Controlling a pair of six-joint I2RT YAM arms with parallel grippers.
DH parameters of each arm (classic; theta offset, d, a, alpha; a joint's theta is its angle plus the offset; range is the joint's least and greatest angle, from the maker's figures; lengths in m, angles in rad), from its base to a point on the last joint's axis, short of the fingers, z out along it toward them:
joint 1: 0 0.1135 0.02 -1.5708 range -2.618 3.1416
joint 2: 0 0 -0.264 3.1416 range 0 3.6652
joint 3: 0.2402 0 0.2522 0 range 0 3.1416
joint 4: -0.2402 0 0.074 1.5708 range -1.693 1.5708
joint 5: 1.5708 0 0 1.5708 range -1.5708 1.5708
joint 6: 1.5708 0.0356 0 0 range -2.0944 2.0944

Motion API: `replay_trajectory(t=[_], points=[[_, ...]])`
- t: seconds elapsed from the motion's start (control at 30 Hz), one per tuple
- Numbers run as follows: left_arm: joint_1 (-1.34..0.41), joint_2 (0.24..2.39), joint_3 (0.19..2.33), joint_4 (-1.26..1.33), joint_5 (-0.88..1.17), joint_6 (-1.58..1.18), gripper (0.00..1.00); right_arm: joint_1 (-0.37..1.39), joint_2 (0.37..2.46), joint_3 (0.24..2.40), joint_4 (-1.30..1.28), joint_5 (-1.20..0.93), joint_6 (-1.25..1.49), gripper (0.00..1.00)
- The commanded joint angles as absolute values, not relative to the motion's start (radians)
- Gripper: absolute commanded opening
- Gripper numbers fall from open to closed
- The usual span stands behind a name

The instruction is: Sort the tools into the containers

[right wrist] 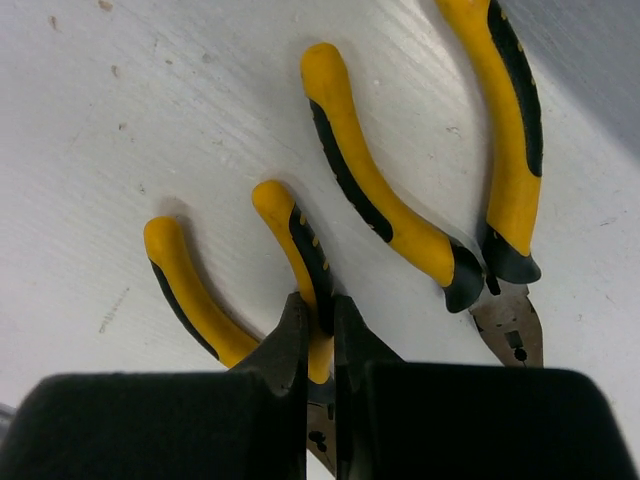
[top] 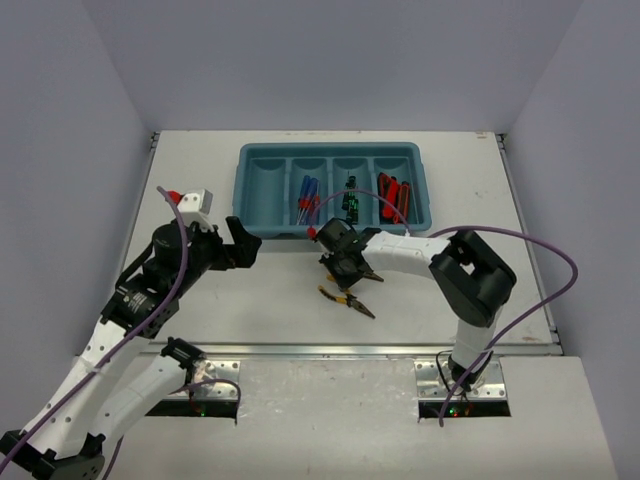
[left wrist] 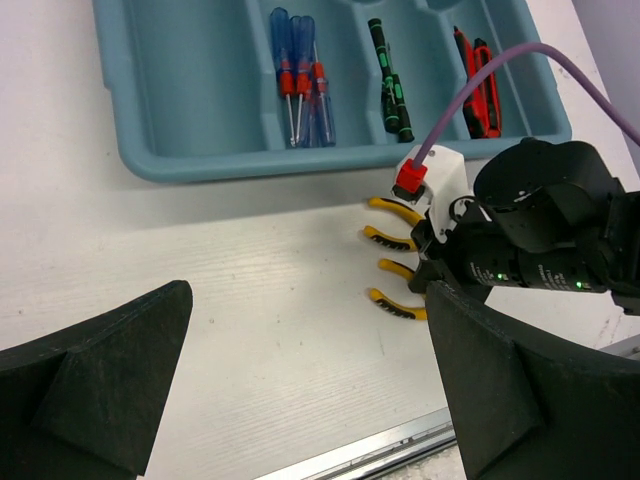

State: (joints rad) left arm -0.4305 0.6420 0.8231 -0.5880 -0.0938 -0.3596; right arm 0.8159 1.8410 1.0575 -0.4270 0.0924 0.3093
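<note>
Two yellow-handled pliers lie side by side on the table in front of the teal tray [top: 248, 190]. My right gripper [right wrist: 320, 312] is shut on the inner handle of the smaller pair [right wrist: 300, 245]; the larger pair [right wrist: 400, 215] lies free beside it. From above, the right gripper [top: 340, 264] covers one pair, and the other pair [top: 348, 300] lies just in front. My left gripper [left wrist: 310, 390] hangs open over bare table left of the pliers' handles [left wrist: 392, 240]. The tray's compartments hold blue-and-red screwdrivers [top: 306, 198], black-and-green screwdrivers [top: 350, 200] and red-and-black knives [top: 393, 192].
The tray's leftmost compartment [top: 265, 185] holds nothing. A purple cable [top: 545, 250] loops from the right arm over the table's right side. A metal rail [top: 350, 350] runs along the near table edge. Grey walls close in the left, right and back.
</note>
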Motion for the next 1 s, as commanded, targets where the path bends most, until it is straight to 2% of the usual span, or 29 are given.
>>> replay_trajectory(t=[0.0, 0.33, 0.53, 0.73, 0.83, 0.87, 0.97], points=[[-0.430, 0.628, 0.813, -0.537, -0.106, -0.347, 1.00, 0.825, 1.723, 1.030, -0.416, 0.060, 0.291, 0.00], [-0.430, 0.621, 0.802, -0.529, -0.098, -0.353, 1.00, 0.791, 1.418, 1.019, -0.430, 0.085, 0.304, 0.00], [-0.430, 0.621, 0.801, -0.526, -0.087, -0.353, 1.00, 0.782, 1.321, 1.048, -0.475, 0.061, 0.314, 0.00], [-0.430, 0.619, 0.776, -0.440, 0.046, -0.420, 1.00, 0.777, 1.258, 1.079, -0.477, 0.052, 0.382, 0.00], [-0.430, 0.596, 0.694, -0.254, 0.251, -0.505, 1.00, 0.776, 1.224, 1.104, -0.476, 0.095, 0.440, 0.00], [-0.430, 0.595, 0.693, -0.252, 0.253, -0.535, 1.00, 0.775, 1.224, 1.104, -0.477, 0.095, 0.457, 0.00], [-0.431, 0.577, 0.542, 0.087, 0.397, -0.677, 1.00, 0.775, 1.190, 1.122, -0.464, 0.145, 0.513, 0.00]])
